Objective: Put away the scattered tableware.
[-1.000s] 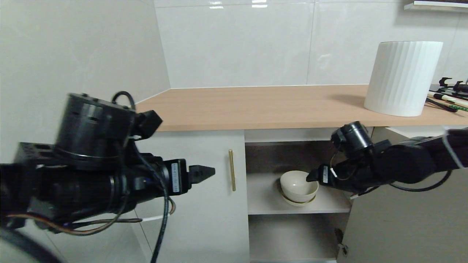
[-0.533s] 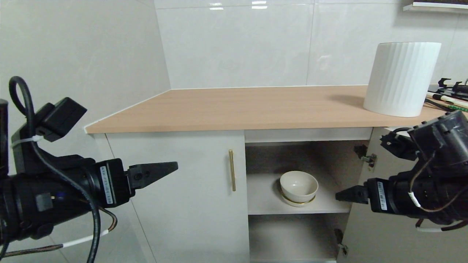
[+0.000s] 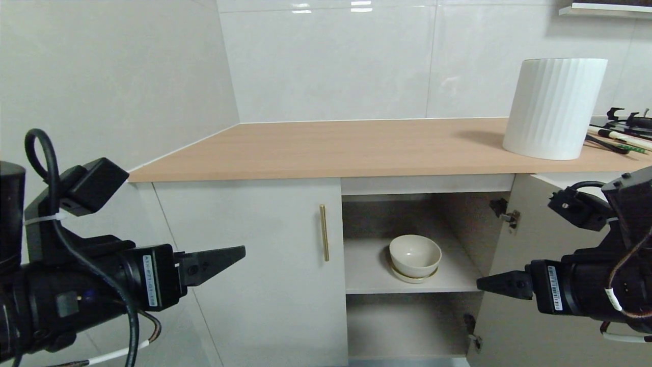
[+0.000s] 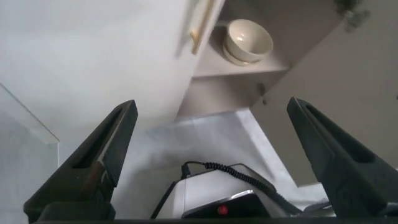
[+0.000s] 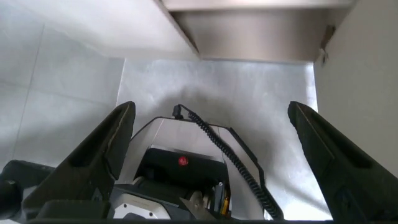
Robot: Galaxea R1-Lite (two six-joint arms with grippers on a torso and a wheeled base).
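- A cream, glossy round ceramic bowl (image 3: 415, 255) stands upright with its mouth up and its inside empty. It rests centred on a saucer.
- A shallow cream ceramic saucer (image 3: 413, 279) with a thin golden rim lies flat under the bowl. Its edge shows around the bowl's foot.
- The stacked pair sits near the middle of the upper shelf (image 3: 367, 275) in the open compartment of the pale cupboard (image 3: 428, 186).

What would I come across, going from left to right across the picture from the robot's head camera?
The robot's black left fingers → slim brass bar handle → cream ceramic bowl → the robot's black right fingers.
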